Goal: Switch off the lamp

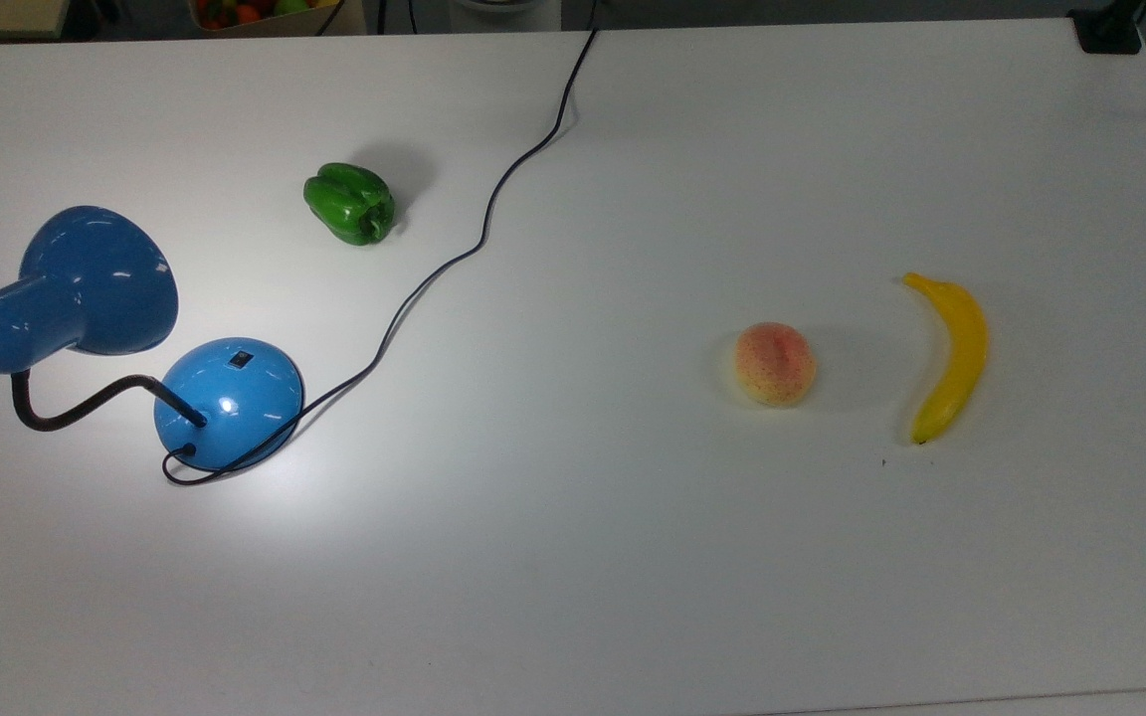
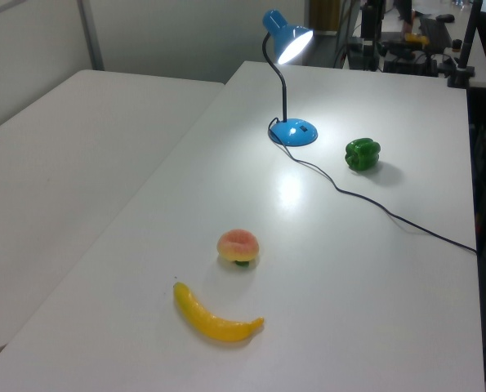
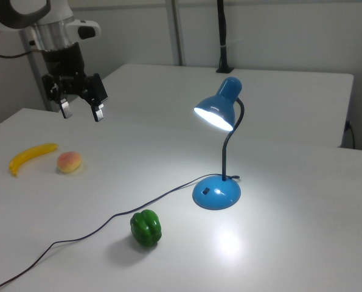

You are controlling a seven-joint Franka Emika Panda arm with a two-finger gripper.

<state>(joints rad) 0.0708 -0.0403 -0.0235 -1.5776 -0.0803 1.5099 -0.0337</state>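
- the gripper (image 3: 80, 110) hung in the air with its two fingers spread apart and pointing down, holding nothing, high above the white table (image 3: 302, 243) in the right view.
- the lamp (image 3: 219, 152) stood well apart from the gripper, off toward the right view's right and lower in that frame; it was lit, with a bright pool on the table just in front of its base.
- the lamp's base (image 1: 230, 401) carried a small dark rocker switch (image 1: 240, 359) on its dome, on the side facing the green pepper (image 1: 350, 203) in the top view; the press would have to land there, from above.
- the gooseneck rose from the far side of the base and the shade (image 3: 218, 109) leaned out over the table, so a straight drop onto the switch looked open, judged from the right view.
- the peach (image 3: 69, 162) and banana (image 3: 31, 157) lay below the gripper, to the right view's left, away from the route.
- the black cord (image 1: 454, 219) trailed from the base across the table; it ran under the likely path, though a raised approach should clear it.
- no table edge crowded the base.
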